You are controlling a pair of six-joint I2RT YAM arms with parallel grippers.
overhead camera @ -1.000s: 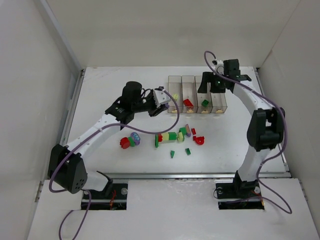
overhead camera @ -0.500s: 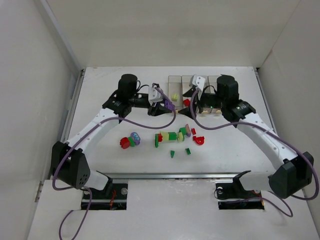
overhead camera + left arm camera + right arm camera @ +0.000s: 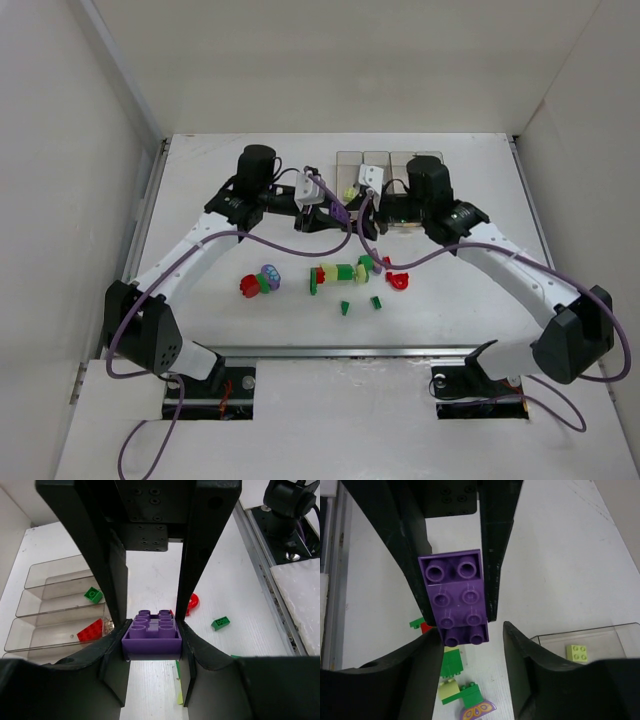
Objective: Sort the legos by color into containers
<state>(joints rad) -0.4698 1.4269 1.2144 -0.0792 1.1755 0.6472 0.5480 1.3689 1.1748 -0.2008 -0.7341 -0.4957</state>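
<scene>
Within left hand (image 3: 459, 625), purple brick (image 3: 454, 592) clamped, studs showing, long axis along fingers (image 3: 491, 555)

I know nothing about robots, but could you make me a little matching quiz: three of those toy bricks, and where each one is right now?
Things:
1. purple brick
2. flat red brick
3. curved red piece

Places:
A. loose on the table
B. inside a clear bin
C. pinched in the left claw

Pairs: 1-C, 2-B, 3-A.
</scene>
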